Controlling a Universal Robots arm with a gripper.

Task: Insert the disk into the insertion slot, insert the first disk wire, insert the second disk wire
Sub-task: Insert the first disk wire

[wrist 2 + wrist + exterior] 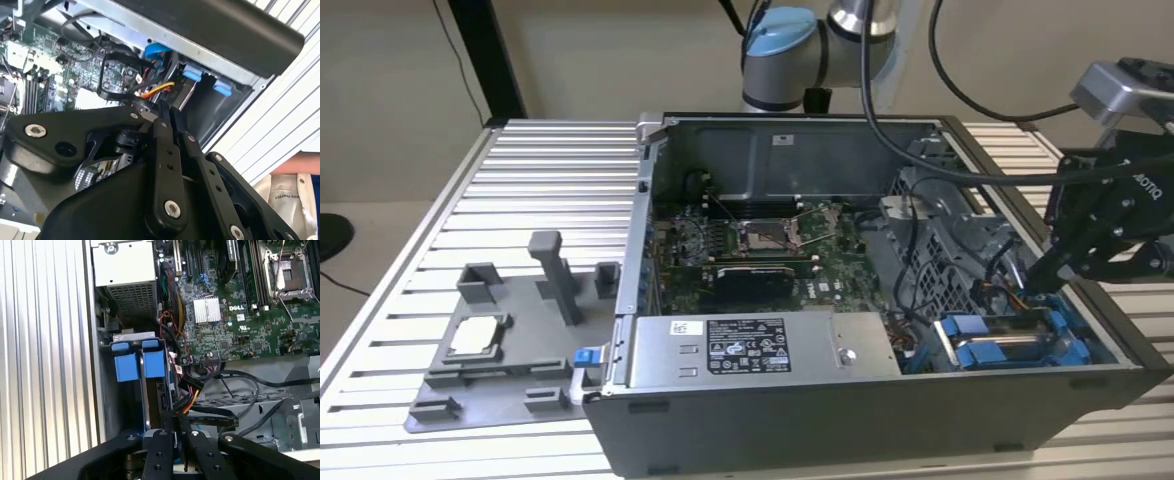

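the disk [998,350], in its blue carrier, lies in the drive bay at the near corner of the computer case [854,430] on the exterior view's right. its long axis runs from the grey power-supply box [854,352], which bears one black-and-white printed label [747,348], toward the case's side wall, with two blue end tabs [125,367] side by side facing that box. the one gripper [1043,288] hangs over the bay with fingers drawn close beside an orange-and-yellow wire bundle [192,399]; whether they pinch it i cannot tell.
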